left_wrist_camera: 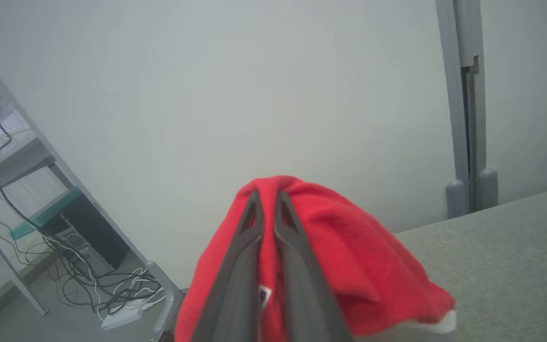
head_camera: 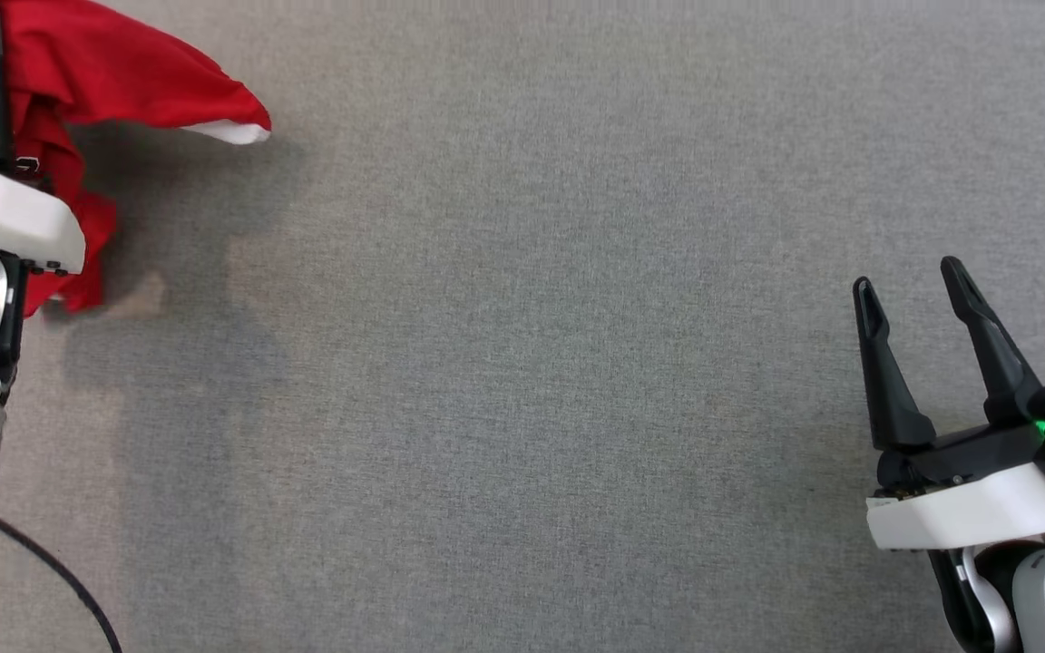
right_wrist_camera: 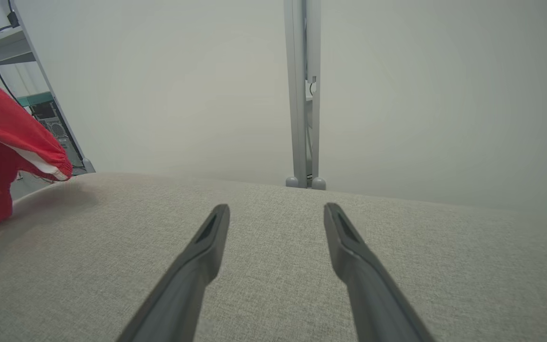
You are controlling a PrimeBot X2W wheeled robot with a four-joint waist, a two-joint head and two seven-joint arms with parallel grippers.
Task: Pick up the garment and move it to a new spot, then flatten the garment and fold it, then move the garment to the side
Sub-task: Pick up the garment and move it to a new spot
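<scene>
Two long dark fingers of the left end effector [left_wrist_camera: 267, 199] are pressing together on a bright red fabric garment [left_wrist_camera: 349, 256], pinching a fold of the cloth between them at the far left of the grey, cloth-covered counter [head_camera: 522, 363]. The garment is draping over and around the closed fingers in a bunched heap. One sleeve-like flap, ending in a white trim [head_camera: 232, 131], is sticking out toward the counter's middle and casting a soft shadow on the surface beneath. A small white label [left_wrist_camera: 264, 294] is peeking out between the fingers. The lower folds are hanging down beside the white wrist housing near the counter's left edge; whether they are touching the surface is not clear.

Well apart, at the lower right of the head view, the right end effector [head_camera: 908, 277] is holding its fingers spread wide over the counter and gripping nothing, with a small green light [head_camera: 1041, 428] glowing at its base. Beyond the counter, a grey upright post [right_wrist_camera: 303, 95] is standing against a pale wall [left_wrist_camera: 254, 95]. Off the counter's left side, a dark computer tower [left_wrist_camera: 83, 228] and a tangle of cables [left_wrist_camera: 102, 285] are sitting on the floor.
</scene>
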